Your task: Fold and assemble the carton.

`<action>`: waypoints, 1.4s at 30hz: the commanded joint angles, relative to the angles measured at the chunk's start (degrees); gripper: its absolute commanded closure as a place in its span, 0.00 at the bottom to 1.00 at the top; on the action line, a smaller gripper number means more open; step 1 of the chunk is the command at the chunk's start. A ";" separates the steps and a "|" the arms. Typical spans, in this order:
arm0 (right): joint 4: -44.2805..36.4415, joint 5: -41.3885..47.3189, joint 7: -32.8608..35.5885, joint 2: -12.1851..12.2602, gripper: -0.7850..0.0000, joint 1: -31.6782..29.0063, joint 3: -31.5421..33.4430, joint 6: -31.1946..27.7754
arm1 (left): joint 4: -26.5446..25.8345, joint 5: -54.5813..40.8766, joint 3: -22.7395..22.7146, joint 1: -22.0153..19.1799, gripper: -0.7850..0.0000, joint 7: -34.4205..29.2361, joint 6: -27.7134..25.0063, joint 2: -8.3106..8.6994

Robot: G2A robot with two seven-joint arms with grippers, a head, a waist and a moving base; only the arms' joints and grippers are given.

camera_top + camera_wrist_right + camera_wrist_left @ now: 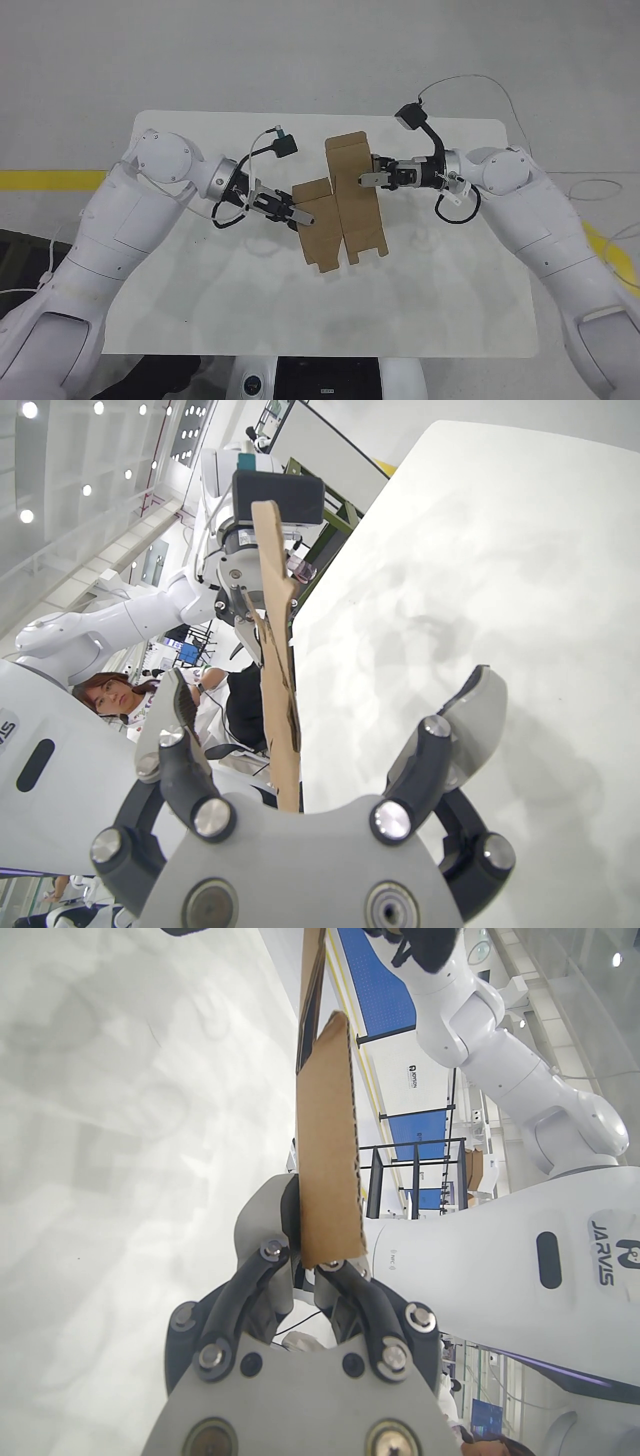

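A flattened brown corrugated cardboard carton (345, 205) is held over the middle of the white counter (200, 300), between the two arms. Seen from above it lies roughly level. One long panel runs from the far side toward the robot, and a shorter panel sits beside it on the left arm's side. Small flaps show at the far and near ends. A faint shadow on the counter below it suggests it is lifted off the surface.

The left gripper (290, 212) is clamped on the outer edge of the shorter panel. In the left wrist view the left gripper (310, 1238) pinches the cut end of the carton (327, 1153), with the fluted edge running away from the camera. Farther along, a dark narrow slit shows between two layers. The panels are collapsed against each other, so the carton forms no open box. The counter (125, 1128) lies to one side of the board.

The right gripper (362, 181) sits at the opposite edge of the long panel. In the right wrist view the right gripper (327, 680) is spread wide. The carton (277, 680) passes edge-on between its fingers (172, 705) and is apart from both pads. The counter (500, 575) lies beyond it.
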 commanded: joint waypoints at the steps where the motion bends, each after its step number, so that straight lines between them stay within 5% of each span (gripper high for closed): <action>1: -0.55 -0.13 -0.33 -0.12 0.00 -0.24 0.06 -0.30 | -0.34 0.42 0.15 0.18 1.00 0.27 0.32 -0.03; 4: -1.03 -0.47 -0.61 -0.31 0.00 -0.53 0.10 -0.58 | -0.55 0.70 0.20 0.30 1.00 0.37 0.56 -0.05; 6: -1.46 -0.64 -0.53 -0.42 0.57 -0.61 -0.03 -0.51 | -0.53 0.85 0.20 0.36 1.00 0.42 0.71 -0.06; 9: -1.76 -0.95 -0.30 -0.51 0.95 -0.59 -0.11 -0.27 | -0.38 0.79 0.11 0.39 1.00 0.47 0.85 -0.08; 10: -1.83 -0.92 -0.25 -0.52 1.00 -0.60 -0.09 -0.23 | -0.32 0.66 0.05 0.37 1.00 0.46 0.89 -0.09; 27: -3.13 4.44 1.15 -0.46 1.00 -0.60 -2.50 1.16 | 0.78 -1.32 -1.19 0.24 1.00 -1.04 0.80 -0.05; 28: -3.04 4.96 1.10 -0.48 1.00 -0.55 -2.63 1.11 | 0.90 -1.73 -1.32 0.27 0.82 -1.11 0.80 -0.05; 30: -2.49 6.11 1.04 -0.51 1.00 -0.42 -2.72 1.05 | 1.10 -2.46 -1.74 0.27 0.00 -1.05 0.54 -0.04; 35: 1.28 10.51 1.25 -0.71 1.00 -0.24 -1.58 1.31 | 2.61 -5.22 -3.87 0.49 0.00 2.25 1.42 0.09; 42: 3.01 11.85 -4.84 -1.43 1.00 0.20 0.19 8.88 | 2.96 -6.75 -6.62 1.82 0.00 10.50 5.06 0.27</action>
